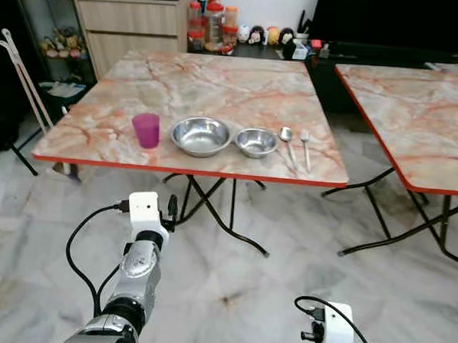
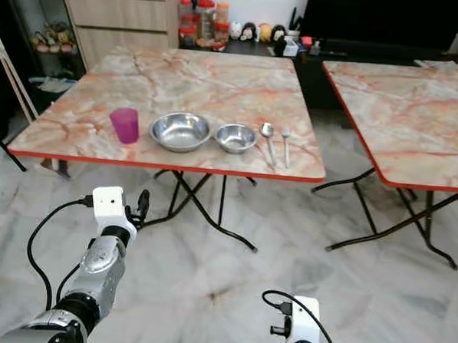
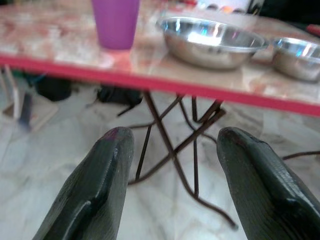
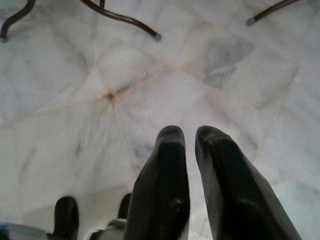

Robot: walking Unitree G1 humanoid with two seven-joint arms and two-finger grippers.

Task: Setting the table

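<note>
The table, marble-patterned with a red edge, stands ahead of the left pincer, which is raised toward its near edge with its two black fingers spread wide apart and nothing between them. The right pincer hangs low over the floor, well short of the table, its fingers almost together with only a thin gap and nothing held.

As a judgement, the setting looks largely laid out. Along the near edge, beyond the left pincer, sits a row: the large steel bowl straight ahead and slightly to the right of it, the small steel bowl just beside that and further right, the purple cup nearly in line with the pincer, then the spoon and the fork side by side furthest right. Whether anything more belongs in the place setting cannot be told; neither pincer carries an item, so what is left may only be adjusting or fetching.

A second table to the right is cut off by the frame. The shelves and jars behind are too small to read. The cutlery lies outside the left wrist view, and the bowls' insides are hard to judge for contents.
</note>
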